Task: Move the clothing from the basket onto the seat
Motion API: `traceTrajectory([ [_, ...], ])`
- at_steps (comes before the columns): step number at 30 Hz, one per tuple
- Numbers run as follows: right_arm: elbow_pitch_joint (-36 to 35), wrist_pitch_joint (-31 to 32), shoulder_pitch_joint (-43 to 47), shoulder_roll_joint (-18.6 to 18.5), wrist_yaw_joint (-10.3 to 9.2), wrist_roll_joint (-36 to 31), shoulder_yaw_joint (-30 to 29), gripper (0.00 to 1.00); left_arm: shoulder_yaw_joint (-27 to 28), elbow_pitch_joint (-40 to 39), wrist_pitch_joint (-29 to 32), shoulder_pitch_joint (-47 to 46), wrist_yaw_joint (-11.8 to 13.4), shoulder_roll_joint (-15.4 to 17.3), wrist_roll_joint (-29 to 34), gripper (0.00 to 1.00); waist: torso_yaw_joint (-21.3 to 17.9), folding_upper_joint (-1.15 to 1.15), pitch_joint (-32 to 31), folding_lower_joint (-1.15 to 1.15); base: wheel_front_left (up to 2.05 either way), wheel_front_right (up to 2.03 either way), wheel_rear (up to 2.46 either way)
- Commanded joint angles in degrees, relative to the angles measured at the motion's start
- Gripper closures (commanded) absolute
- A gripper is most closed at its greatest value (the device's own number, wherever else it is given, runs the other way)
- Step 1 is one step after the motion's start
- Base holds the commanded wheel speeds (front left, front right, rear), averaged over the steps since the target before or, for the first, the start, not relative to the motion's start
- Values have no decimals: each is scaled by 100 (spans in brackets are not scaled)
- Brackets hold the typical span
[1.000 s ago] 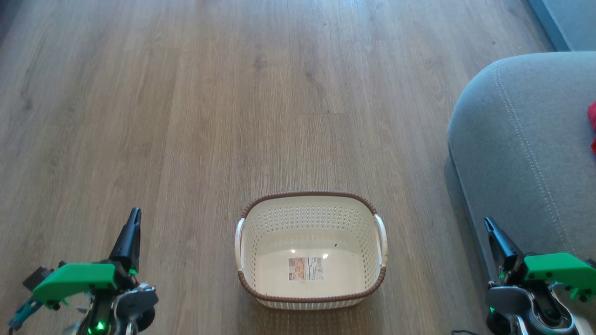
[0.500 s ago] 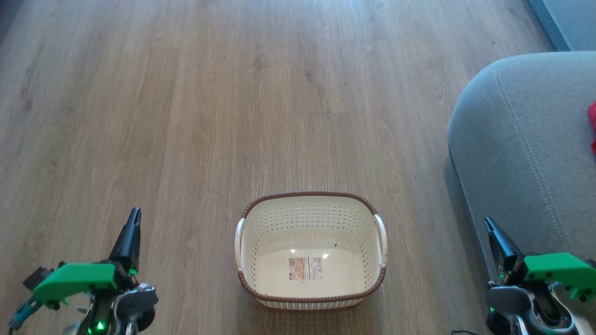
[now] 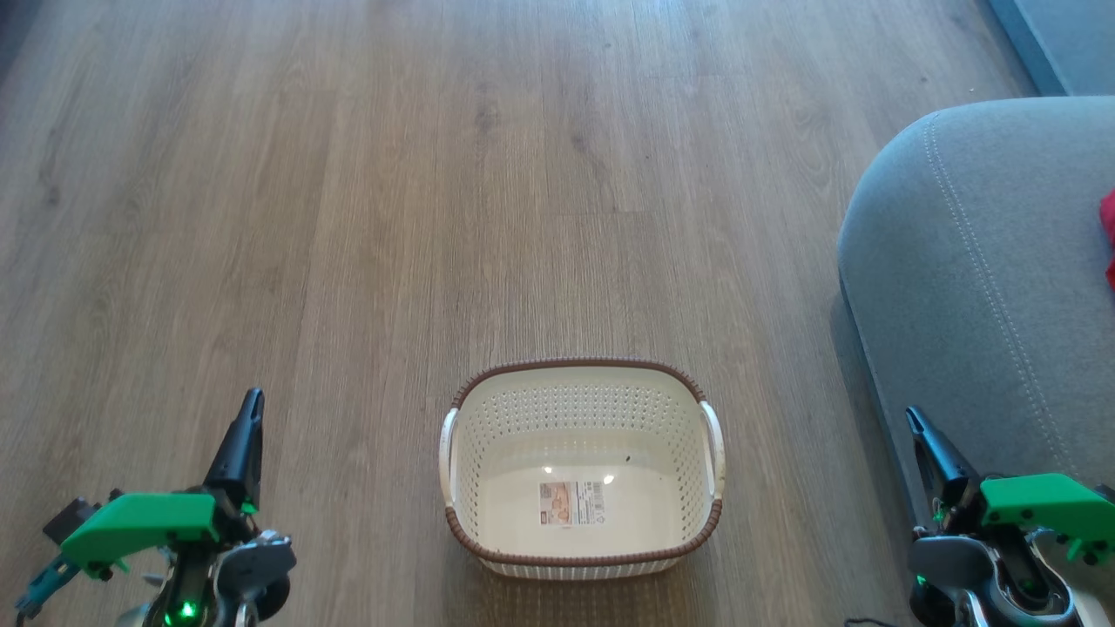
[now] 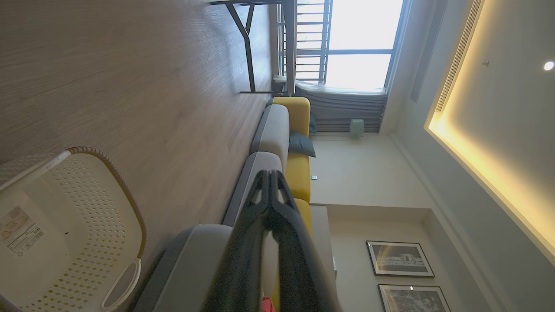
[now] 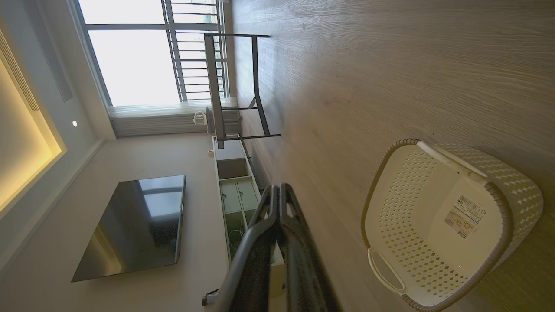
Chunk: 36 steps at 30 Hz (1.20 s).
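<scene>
The cream perforated plastic basket (image 3: 577,363), round-cornered with a brown woven-look rim, sits on the wood-grain floor (image 3: 348,218) with a label sticker (image 3: 571,502) on its smooth bottom. A sliver of bright red clothing (image 3: 1109,235) lies on the grey upholstered seat (image 3: 976,279), whose rounded edge carries lines of pale stitching. The left gripper (image 3: 252,399) and right gripper (image 3: 912,416) flank the basket, each with its dark tapered fingers pressed together, empty.

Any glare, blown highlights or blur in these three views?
Head view: sharp, evenly lit, two small glare spots on the basket floor beside the label. Left wrist view: window blown out white, warm glow along the ceiling cove. Right wrist view: window overexposed too, pale reflection on the TV screen, basket sharp.
</scene>
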Motion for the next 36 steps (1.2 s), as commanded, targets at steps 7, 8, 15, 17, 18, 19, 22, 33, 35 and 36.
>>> traceTrajectory([
  [7, -234, 45, -290, -30, 40, 31, 94, 100, 205, -198, 42, -319, -38, 26, -23, 100, 0, 0, 0, 0, 0, 0, 0],
  [8, -234, 45, -290, -30, 40, 31, 94, 100, 205, -198, 42, -319, -38, 26, -23, 100, 0, 0, 0, 0, 0, 0, 0],
  [15, -234, 45, -290, -30, 40, 31, 94, 100, 205, -198, 42, -319, -38, 26, -23, 100, 0, 0, 0, 0, 0, 0, 0],
  [17, -234, 46, -290, -30, 40, 30, 93, 100, 205, -198, 42, -319, -38, 26, -23, 100, 0, 0, 0, 0, 0, 0, 0],
  [18, -234, 46, -290, -30, 40, 30, 93, 100, 205, -198, 41, -319, -38, 26, -23, 100, 0, 0, 0, 0, 0, 0, 0],
  [19, -234, 46, -290, -30, 40, 30, 93, 100, 205, -198, 41, -319, -38, 26, -23, 100, 0, 0, 0, 0, 0, 0, 0],
  [22, -234, 46, -290, -30, 40, 30, 93, 100, 205, -198, 41, -319, -38, 26, -23, 100, 0, 0, 0, 0, 0, 0, 0],
  [33, -234, 46, -290, -29, 40, 29, 92, 100, 205, -198, 41, -319, -38, 26, -23, 100, 0, 0, 0, 0, 0, 0, 0],
  [35, -234, 47, -290, -29, 40, 29, 92, 100, 205, -198, 41, -319, -38, 26, -23, 100, 0, 0, 0, 0, 0, 0, 0],
  [36, -234, 47, -290, -29, 40, 29, 92, 100, 205, -198, 41, -319, -38, 26, -23, 100, 0, 0, 0, 0, 0, 0, 0],
])
